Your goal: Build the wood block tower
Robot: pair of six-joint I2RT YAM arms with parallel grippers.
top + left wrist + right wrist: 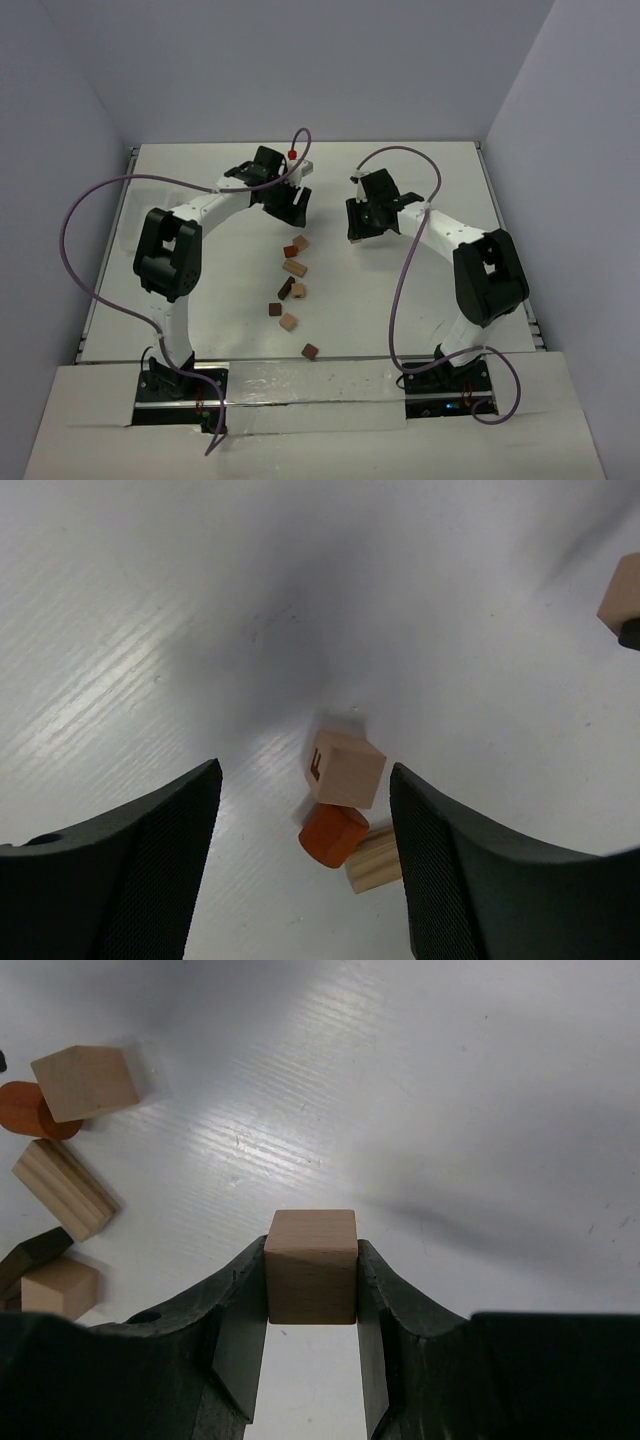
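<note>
Wood blocks [294, 268] lie in a loose line down mid-frame in the top view, on the white table [230, 300]. Right gripper [311, 1260] is clamped on a tan cube [311, 1282], up above the table, right of that line. Left gripper [305, 775] is spread wide, hanging over a lettered tan cube [345, 770]. An orange round piece [332, 833] touches that cube, with a ribbed pale bar [375, 858] just beside them. Right wrist view, lower left: a dark block [30, 1250] sits against a second tan cube [58, 1288].
</note>
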